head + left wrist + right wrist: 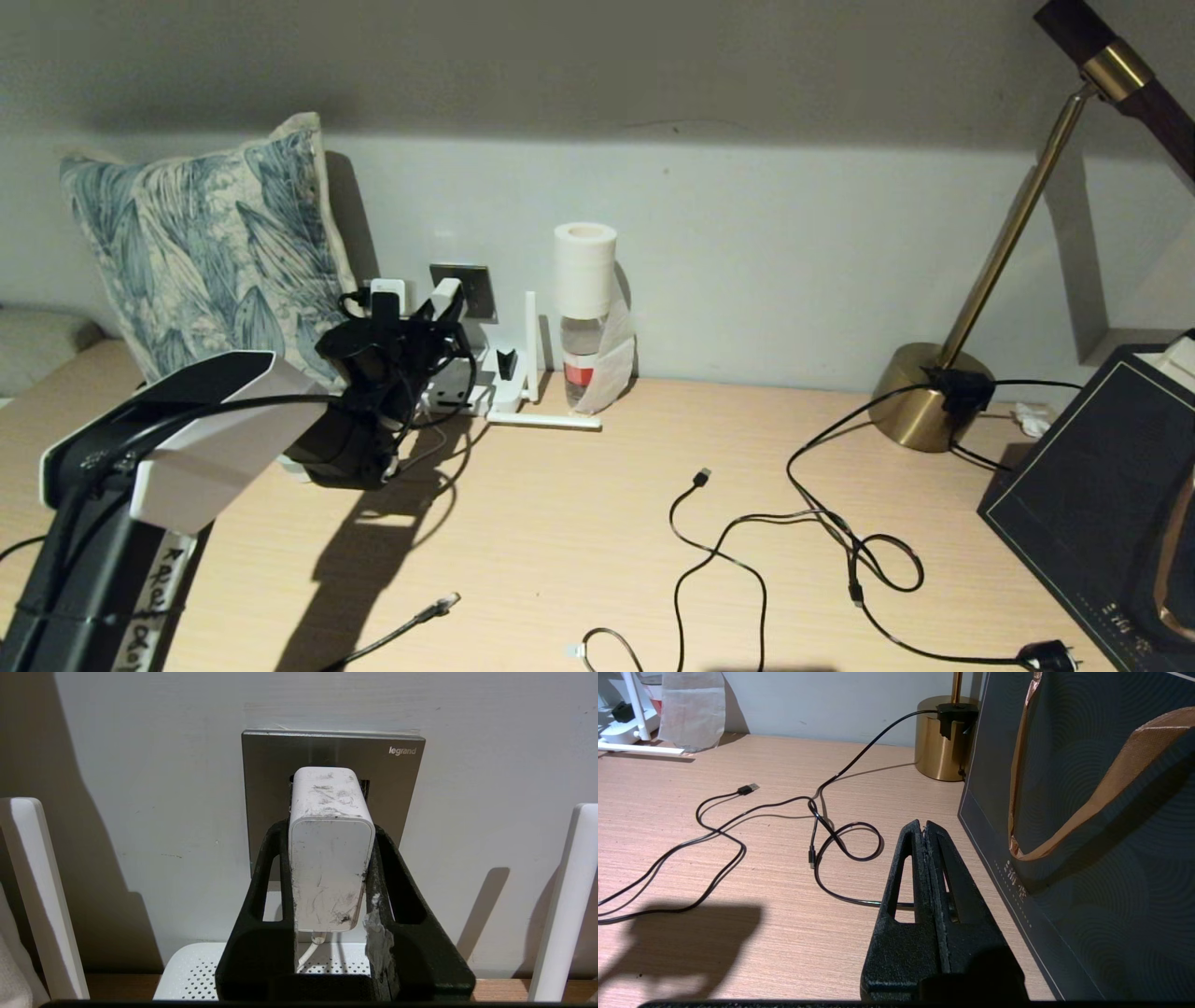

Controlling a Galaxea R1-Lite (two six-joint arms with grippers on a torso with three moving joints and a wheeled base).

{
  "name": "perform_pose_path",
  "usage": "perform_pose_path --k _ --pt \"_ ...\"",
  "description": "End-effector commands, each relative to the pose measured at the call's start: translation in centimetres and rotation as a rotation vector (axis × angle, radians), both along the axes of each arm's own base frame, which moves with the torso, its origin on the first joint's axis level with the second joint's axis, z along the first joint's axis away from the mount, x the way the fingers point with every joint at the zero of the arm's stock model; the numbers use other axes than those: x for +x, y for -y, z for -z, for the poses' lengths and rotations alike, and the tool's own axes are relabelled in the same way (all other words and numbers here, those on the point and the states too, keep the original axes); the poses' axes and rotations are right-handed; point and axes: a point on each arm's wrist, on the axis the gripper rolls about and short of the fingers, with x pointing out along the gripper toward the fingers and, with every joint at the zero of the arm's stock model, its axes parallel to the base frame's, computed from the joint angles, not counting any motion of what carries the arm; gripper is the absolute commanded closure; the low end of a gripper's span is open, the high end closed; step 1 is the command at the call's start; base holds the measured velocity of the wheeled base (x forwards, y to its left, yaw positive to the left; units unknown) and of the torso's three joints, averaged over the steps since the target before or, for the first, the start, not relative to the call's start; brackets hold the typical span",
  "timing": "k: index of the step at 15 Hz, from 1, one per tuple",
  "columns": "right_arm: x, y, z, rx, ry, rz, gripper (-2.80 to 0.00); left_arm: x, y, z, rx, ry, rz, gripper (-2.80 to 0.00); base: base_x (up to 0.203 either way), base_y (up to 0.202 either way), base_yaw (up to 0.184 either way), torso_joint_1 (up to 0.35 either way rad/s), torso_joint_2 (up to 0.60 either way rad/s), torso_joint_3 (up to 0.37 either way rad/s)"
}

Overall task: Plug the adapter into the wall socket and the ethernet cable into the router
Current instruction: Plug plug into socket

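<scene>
**Adapter held against the wall socket**

While the left gripper (329, 858) pinches the adapter (329, 849) between its two black fingers (268, 877), the white block's far end sits against the wall socket (402, 779), a brushed-grey plate fixed to the pale wall. Whether the pins are fully seated cannot be told, since the block hides the holes behind it. A thin white cord leaves the adapter's near end and drops toward the router (196, 970), whose perforated white top lies directly below the gripper; its antennas (560, 905) stand upright on either side. In the head view, the left arm reaches across the desk (560, 523) to the socket beside a leaf-patterned pillow (205, 243). The ethernet cable (420, 621) lies on the desk nearer the robot, its clear connector unplugged and well apart from the router. The right gripper (927, 828) hangs over the desk with its fingers pressed together and nothing between them, just beside a dark gift bag (1087, 835) and near a looped black USB cable (719, 830).
</scene>
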Motion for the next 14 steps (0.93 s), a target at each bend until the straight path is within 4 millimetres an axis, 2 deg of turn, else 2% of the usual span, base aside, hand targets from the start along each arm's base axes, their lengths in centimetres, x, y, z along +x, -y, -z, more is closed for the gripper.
perform_pose_path --k 1,14 --pt "0.21 0.0 0.72 -0.001 -0.025 0.0 0.0 -0.03 -0.03 0.1 -0.001 0.004 -0.004 0.0 0.0 0.0 0.0 0.0 0.0 0.0" --pt "0.21 0.0 0.72 -0.001 -0.025 0.0 0.0 0.07 -0.02 0.3 -0.001 0.001 -0.002 0.0 0.0 0.0 0.0 0.0 0.0 0.0"
